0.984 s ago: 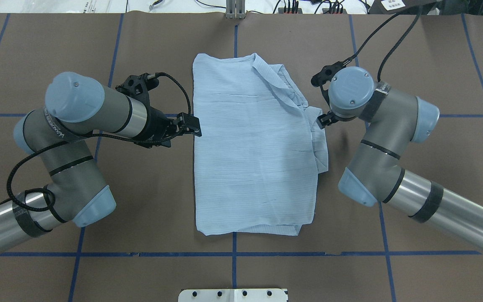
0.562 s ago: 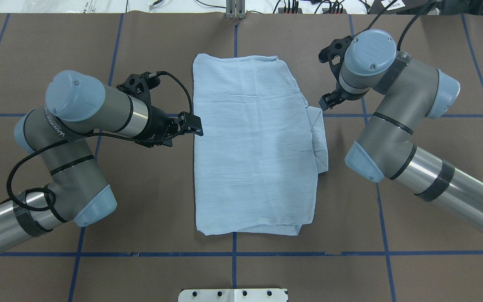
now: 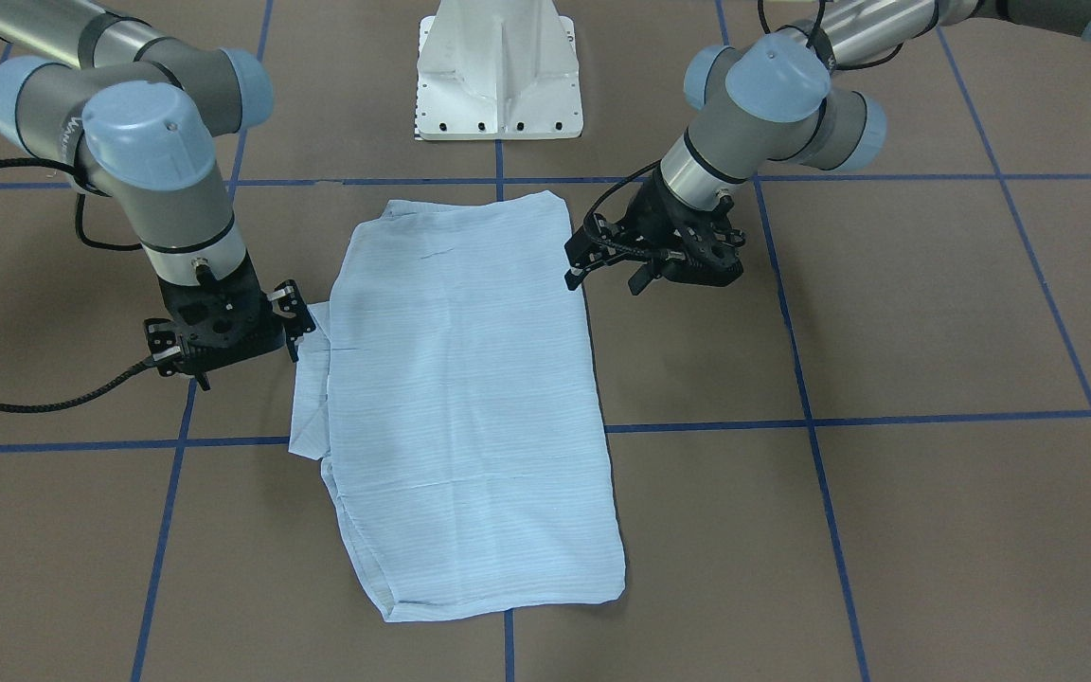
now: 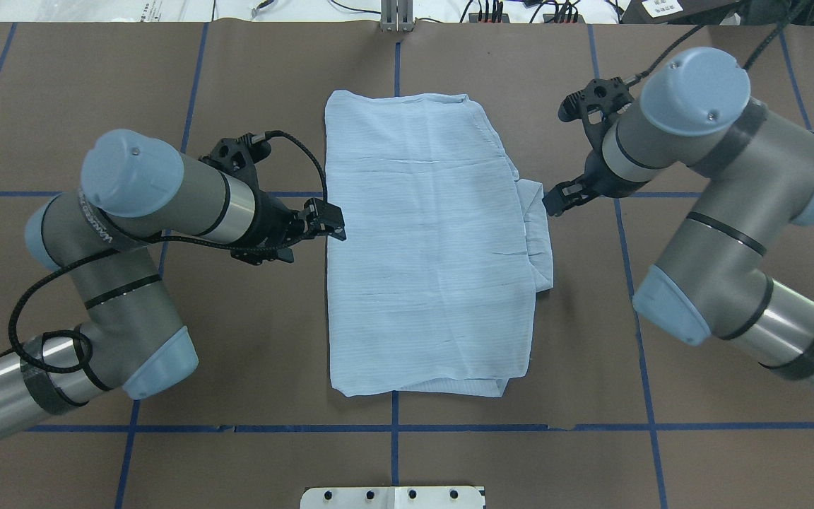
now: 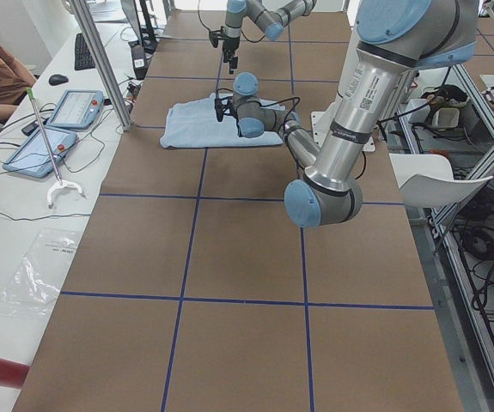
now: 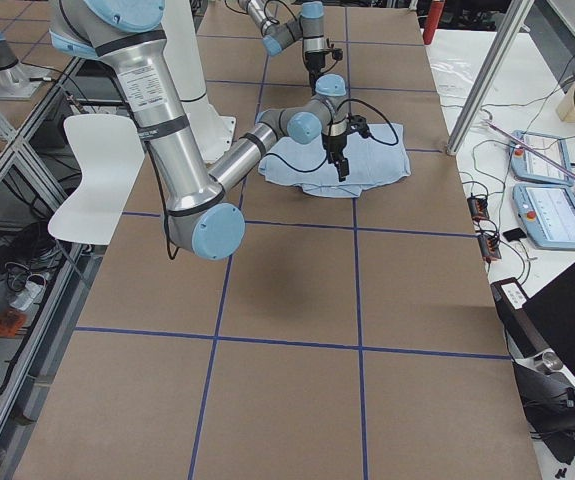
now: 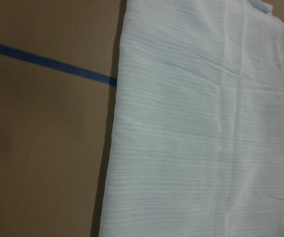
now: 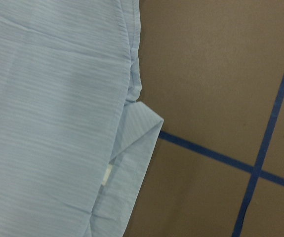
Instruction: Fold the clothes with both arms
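Though white letters run along left arm [image 4: 167, 194], too small to read. Shirt [image 4: 428, 247] flat at middle of table [image 4: 251, 367], folded into long block. Long side runs from robot to far edge. Small flap [image 4: 538, 237] pokes out on right. Left gripper [image 4: 331, 225] well above table by shirt's left edge, fingers spread, holding nothing. Right gripper [image 4: 561, 200] just beside flap, pointing down, fingers spread wide.
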Robot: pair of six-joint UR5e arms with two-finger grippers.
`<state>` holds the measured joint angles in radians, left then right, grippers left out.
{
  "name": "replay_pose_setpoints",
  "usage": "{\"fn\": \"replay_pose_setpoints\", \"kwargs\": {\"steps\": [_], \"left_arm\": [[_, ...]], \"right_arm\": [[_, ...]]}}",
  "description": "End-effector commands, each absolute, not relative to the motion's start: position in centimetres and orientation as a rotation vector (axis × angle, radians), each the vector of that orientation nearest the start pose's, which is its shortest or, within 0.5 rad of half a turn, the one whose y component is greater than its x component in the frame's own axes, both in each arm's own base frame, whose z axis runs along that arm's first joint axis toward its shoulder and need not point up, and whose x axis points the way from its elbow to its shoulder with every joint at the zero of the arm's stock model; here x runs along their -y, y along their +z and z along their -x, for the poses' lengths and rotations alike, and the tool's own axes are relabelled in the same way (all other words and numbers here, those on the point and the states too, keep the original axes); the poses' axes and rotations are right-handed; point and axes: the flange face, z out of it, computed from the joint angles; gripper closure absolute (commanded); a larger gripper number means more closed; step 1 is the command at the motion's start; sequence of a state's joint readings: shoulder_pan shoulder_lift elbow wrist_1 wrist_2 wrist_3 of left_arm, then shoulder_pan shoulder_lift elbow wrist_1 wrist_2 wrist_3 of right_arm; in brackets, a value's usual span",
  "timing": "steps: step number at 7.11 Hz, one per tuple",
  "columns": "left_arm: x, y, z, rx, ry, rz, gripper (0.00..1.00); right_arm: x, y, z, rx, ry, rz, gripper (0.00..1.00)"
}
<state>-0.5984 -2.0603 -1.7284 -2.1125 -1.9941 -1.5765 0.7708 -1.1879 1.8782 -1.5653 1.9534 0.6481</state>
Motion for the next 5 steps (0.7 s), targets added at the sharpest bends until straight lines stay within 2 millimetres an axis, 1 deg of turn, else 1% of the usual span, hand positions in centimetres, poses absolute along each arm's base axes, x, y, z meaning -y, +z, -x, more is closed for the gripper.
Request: {"fn": "replay_pose_setpoints", "kwargs": {"steps": [1,2,3,5], "left_arm": [[36.2,23.0,-52.1,-1.163,-0.310,0.089,0.00],[33.0,22.6,-54.0,-1.110,-0.335,0.113,0.01],[31.2,22.7,-54.9,-1.080,-0.340,0.137,0.01],[27.3,24.5,-57.5,-1.003,-0.328,0.161,0.03]], "right_arm": [[43.6,31.8,34.5,0.782,-0.201,-0.210,0.00],[42.1,31.1,34.7,0.802,-0.179,-0.193,0.00],[41.0,30.7,35.4,0.816,-0.161,-0.173,0.00],[40.6,30.3,35.7,0.826,-0.154,-0.166,0.00]]}}
